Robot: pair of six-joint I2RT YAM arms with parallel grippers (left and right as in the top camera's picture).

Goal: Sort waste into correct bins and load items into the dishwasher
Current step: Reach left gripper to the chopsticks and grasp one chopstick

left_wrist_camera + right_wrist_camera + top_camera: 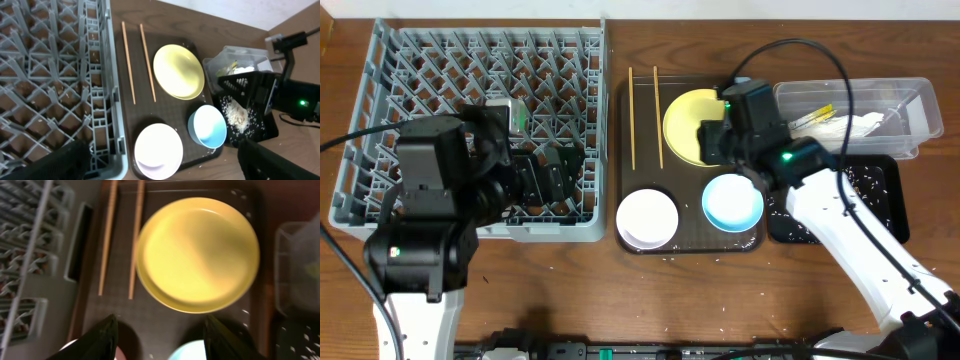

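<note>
The grey dishwasher rack fills the left of the table. My left gripper hovers over its front right part, open wide and empty; in the left wrist view its fingers frame the cream-white bowl. On the brown serving tray lie two chopsticks, the pale-yellow plate, the white bowl and the light-blue bowl. My right gripper is open and empty well above the tray, over the plate. The clear tub holds a napkin and a sachet.
The black tray at the right holds scattered rice scraps. The brown serving tray sits between the rack and the bins. The wooden table is clear near its front edge. My right arm reaches across the black tray.
</note>
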